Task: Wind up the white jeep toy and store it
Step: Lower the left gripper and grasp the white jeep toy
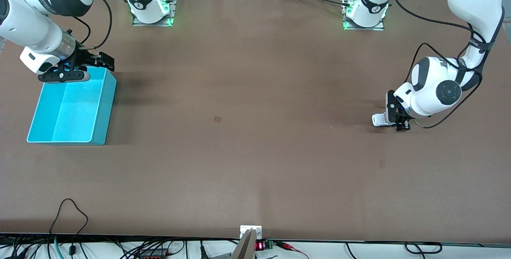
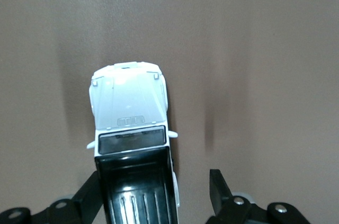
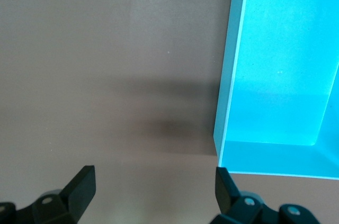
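Observation:
The white jeep toy [image 1: 379, 119] stands on the brown table near the left arm's end. In the left wrist view the white jeep toy [image 2: 128, 110] shows its white hood and black roof panel. My left gripper [image 1: 396, 121] is low at the table, open, with the jeep's rear between its fingers [image 2: 159, 195]; one finger [image 2: 87, 195] lies against the jeep's side, the other finger [image 2: 218, 187] stands apart from it. My right gripper [image 1: 102, 62] is open and empty over the cyan bin's farther edge; in its wrist view it [image 3: 153, 184] hangs over bare table beside the bin.
The cyan bin [image 1: 107, 105] is empty and sits near the right arm's end; its wall also shows in the right wrist view [image 3: 225, 91]. Cables run along the table's front edge [image 1: 72, 211].

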Controlling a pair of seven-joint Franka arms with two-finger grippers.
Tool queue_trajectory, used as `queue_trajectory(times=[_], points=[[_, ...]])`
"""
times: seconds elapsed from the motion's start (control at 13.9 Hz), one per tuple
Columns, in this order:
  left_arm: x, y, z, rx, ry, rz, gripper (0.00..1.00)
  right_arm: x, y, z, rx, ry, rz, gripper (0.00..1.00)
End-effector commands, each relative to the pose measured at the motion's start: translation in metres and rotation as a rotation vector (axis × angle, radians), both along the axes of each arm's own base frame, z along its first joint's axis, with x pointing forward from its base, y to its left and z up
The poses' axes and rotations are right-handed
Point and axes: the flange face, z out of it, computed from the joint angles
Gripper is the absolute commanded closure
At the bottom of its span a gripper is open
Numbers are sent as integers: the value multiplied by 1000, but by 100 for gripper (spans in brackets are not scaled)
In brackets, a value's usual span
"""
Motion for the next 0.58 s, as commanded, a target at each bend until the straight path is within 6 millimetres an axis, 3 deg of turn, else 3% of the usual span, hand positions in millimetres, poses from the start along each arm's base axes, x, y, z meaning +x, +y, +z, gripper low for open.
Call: queue_trajectory(times=[0.0,0.14,0.5], points=[[0,1,1,-22,-7,-15,15,-2,1,3,9,5,10,0],[0,1,1,-23,-7,-20,23,-2,1,3,9,7,10,0],[1,0,2,-25,-8,-17,57,-3,0,3,9,8,8,0]])
